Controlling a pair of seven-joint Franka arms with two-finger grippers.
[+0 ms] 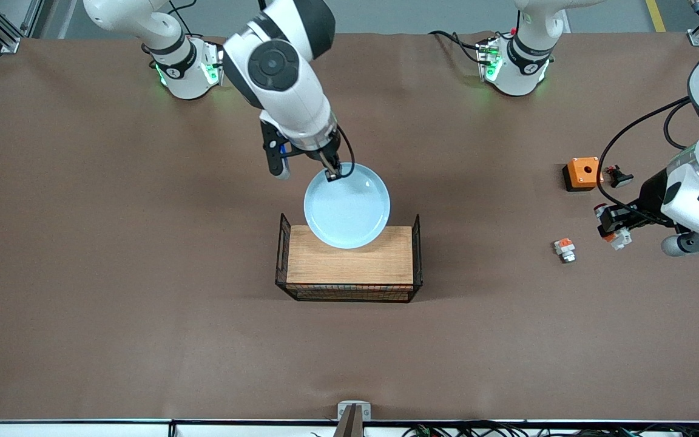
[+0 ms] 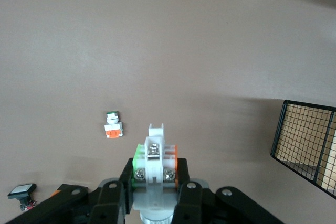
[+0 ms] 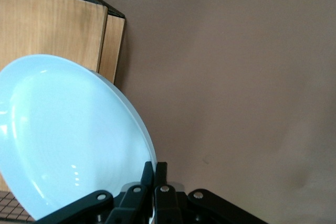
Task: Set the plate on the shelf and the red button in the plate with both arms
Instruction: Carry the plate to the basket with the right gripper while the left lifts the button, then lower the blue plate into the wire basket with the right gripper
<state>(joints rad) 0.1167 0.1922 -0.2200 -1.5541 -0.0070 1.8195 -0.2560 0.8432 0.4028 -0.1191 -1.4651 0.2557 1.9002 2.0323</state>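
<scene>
The pale blue plate [image 1: 347, 208] hangs tilted over the end of the wire basket [image 1: 350, 293] that is farther from the front camera. My right gripper [image 1: 331, 175] is shut on the plate's rim. In the right wrist view the fingers [image 3: 156, 169] pinch the edge of the plate [image 3: 63, 129]. My left gripper [image 1: 612, 229] is shut on the red button [image 1: 619, 238], held above the table toward the left arm's end. In the left wrist view the red button [image 2: 155, 156] shows white with green and orange sides between the jaws of the left gripper [image 2: 155, 176].
The basket has a wooden floor [image 1: 349, 266] [image 3: 47, 24]; one corner of the basket also shows in the left wrist view [image 2: 307, 140]. A stubby white-and-orange part [image 1: 565, 249] [image 2: 113, 127], an orange box [image 1: 581, 173] and a dark button part [image 1: 619, 177] lie near the left gripper.
</scene>
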